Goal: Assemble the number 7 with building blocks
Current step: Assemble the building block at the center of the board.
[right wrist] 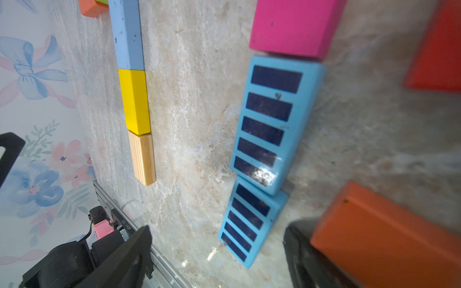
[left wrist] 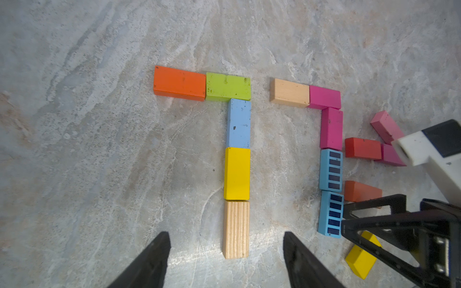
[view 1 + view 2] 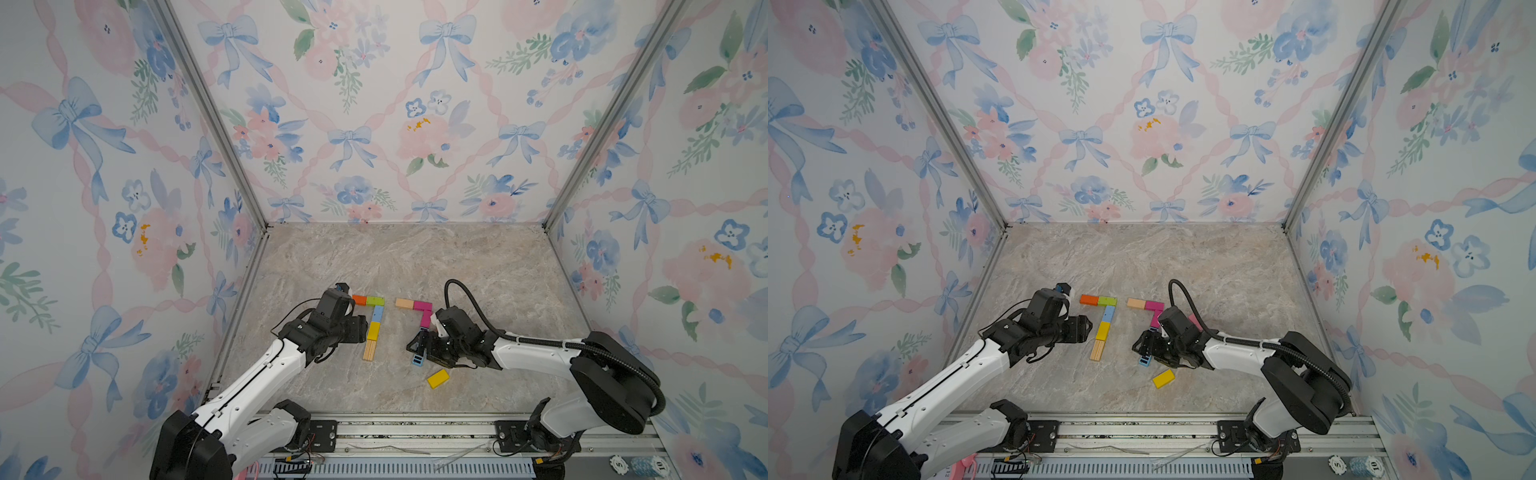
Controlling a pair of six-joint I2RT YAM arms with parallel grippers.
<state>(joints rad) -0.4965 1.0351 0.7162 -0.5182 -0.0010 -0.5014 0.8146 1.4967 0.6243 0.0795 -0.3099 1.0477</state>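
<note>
Left end effector (image 2: pixel 225 234) open, jaws clear either side of the lined wood block (image 2: pixel 235 229) ending the finished multicolour number 7 (image 2: pixel 238 123), toward the marble desk (image 3: pixel 457 266) front edge. Right end effector (image 1: pixel 218 225) open, straddling the last black-striped blue block (image 1: pixel 252 224) of the second 7 (image 2: pixel 331 128).

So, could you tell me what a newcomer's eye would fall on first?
Two sevens lie side by side in the middle: a seven of orange, green, blue, yellow and ribbed-wood blocks, and a seven of tan, magenta and striped blue blocks. Bow-and-flower wallpaper surrounds them on three sides.
</note>
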